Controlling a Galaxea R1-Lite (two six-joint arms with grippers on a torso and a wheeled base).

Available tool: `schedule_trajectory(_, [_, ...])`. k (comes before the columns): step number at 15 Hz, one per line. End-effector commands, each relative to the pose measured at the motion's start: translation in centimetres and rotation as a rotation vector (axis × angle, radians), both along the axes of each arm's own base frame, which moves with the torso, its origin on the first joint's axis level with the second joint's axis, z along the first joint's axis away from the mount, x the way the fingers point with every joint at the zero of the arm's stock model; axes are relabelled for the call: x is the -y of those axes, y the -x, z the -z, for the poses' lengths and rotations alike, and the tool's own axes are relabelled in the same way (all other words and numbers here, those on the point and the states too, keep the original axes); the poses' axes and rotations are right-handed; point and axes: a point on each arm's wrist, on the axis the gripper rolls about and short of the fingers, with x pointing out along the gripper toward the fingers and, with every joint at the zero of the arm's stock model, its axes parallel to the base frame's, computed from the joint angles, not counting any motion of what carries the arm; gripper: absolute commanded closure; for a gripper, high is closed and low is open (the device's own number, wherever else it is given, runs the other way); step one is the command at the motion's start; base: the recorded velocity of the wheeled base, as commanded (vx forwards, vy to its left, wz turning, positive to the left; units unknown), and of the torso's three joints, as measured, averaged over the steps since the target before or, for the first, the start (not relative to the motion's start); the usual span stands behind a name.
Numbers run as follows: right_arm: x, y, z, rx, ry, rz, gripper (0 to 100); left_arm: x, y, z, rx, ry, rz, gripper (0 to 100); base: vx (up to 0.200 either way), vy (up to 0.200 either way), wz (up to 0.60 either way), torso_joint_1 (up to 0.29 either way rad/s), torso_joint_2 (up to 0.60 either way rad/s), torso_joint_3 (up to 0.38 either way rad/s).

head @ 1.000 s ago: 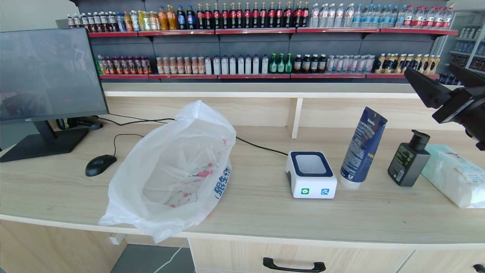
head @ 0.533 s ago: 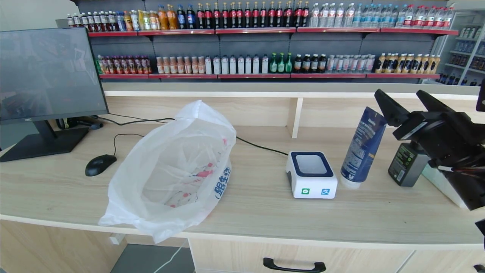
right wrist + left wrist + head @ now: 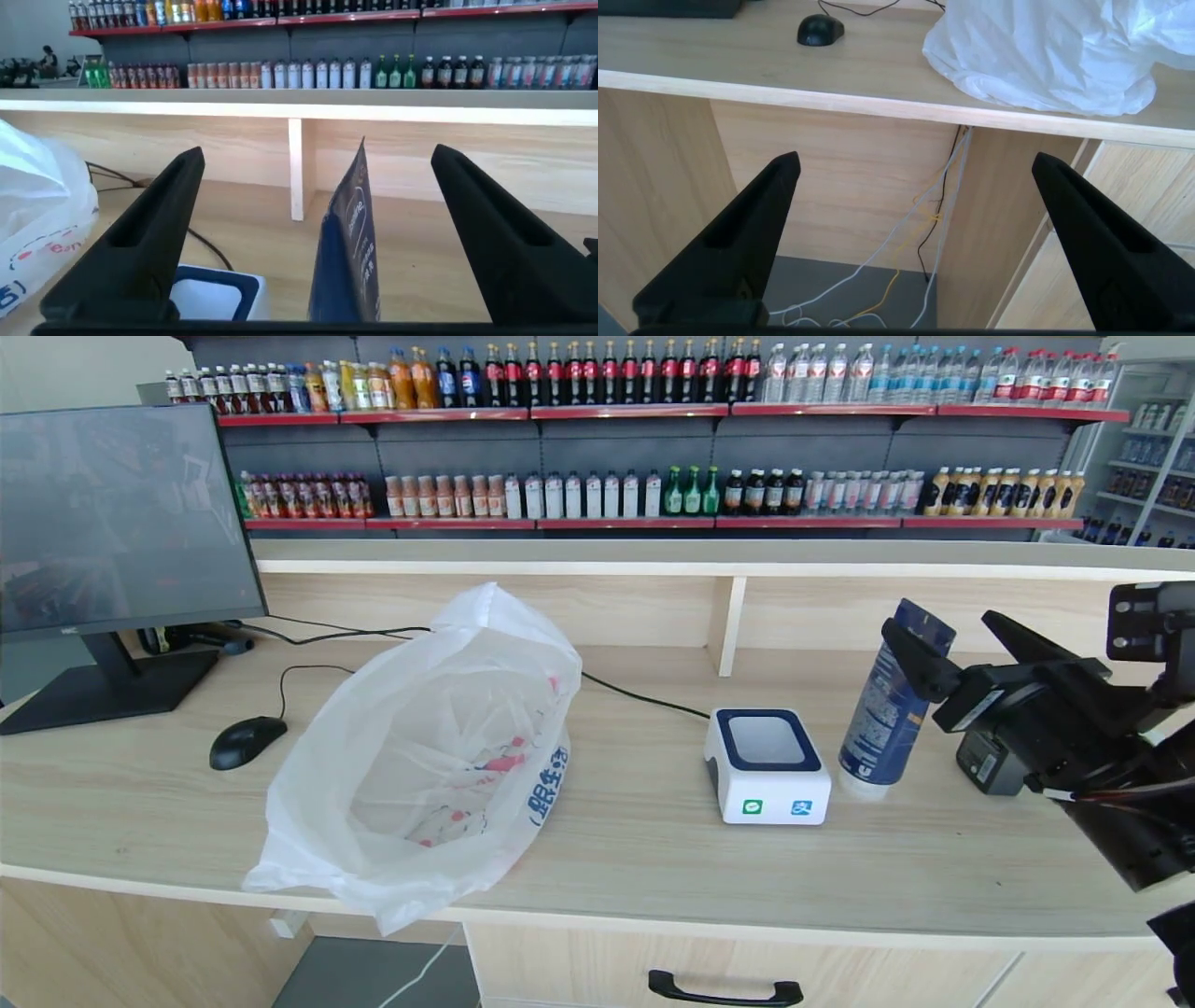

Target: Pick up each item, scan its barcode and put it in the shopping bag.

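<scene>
The right gripper (image 3: 941, 625) hangs over the right end of the wooden counter (image 3: 653, 859) with its two black fingers spread wide and nothing held between them. Just ahead of it stands the blue tube (image 3: 892, 700), cap down on the counter and leaning a little. In the right wrist view the tube sits edge-on in the gap between the fingers, with open space on both sides, so neither finger touches it. In the head view one finger crosses in front of the tube's upper part. A black pump bottle (image 3: 980, 761) stands just beside the tube, mostly hidden behind the gripper.

On the tube's other side, just beside it, is the white barcode scanner (image 3: 767, 765) with its dark-framed window facing up. Farther left the white plastic shopping bag (image 3: 439, 756) lies open near the counter's front edge. Beyond it are a black mouse (image 3: 245, 742) and a monitor (image 3: 117, 513).

The left gripper (image 3: 917, 161) is also wide open and holds nothing. It sits in front of the counter, slightly above the level of its top, well apart from the tube, with the bag and mouse ahead of it on the counter
</scene>
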Motion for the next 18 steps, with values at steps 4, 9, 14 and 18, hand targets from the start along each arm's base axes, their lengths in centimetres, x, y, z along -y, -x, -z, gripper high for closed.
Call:
schedule_trajectory(4, [0.8,-1.0,1.2,-0.048,0.003,0.039,0,0.0,0.0,0.0,0.0,0.0,0.0,0,0.0,0.0,0.0,0.0,0.0,0.0])
schedule_trajectory(9, [0.6,-2.1,2.6,-0.101,0.003,0.036,0,0.0,0.0,0.0,0.0,0.0,0.0,0,0.0,0.0,0.0,0.0,0.0,0.0])
schedule_trajectory(14, [0.4,-4.4,5.0,-0.18,-0.011,0.047,0,0.0,0.0,0.0,0.002,0.0,0.0,0,0.0,0.0,0.0,0.0,0.0,0.0])
schedule_trajectory(18, [0.4,-4.7,5.7,-0.203,-0.008,0.049,0,0.0,0.0,0.0,0.0,0.0,0.0,0,0.0,0.0,0.0,0.0,0.0,0.0])
